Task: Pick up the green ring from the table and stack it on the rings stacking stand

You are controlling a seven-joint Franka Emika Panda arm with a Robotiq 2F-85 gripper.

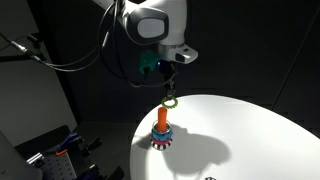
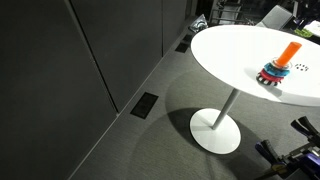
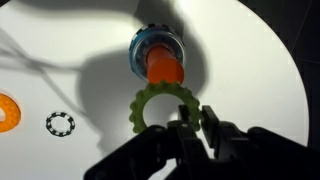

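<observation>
pinching green ring, fingers hover above stand.

Tall, dark grey panelled walls run down to a grey carpeted floor, where a dark rectangular floor plate lies near the foot of the wall. The large round white-topped table stands on a slim white column with a round white disc foot. It is brightly lit, and its soft shadow falls on the carpet towards the wall.
</observation>
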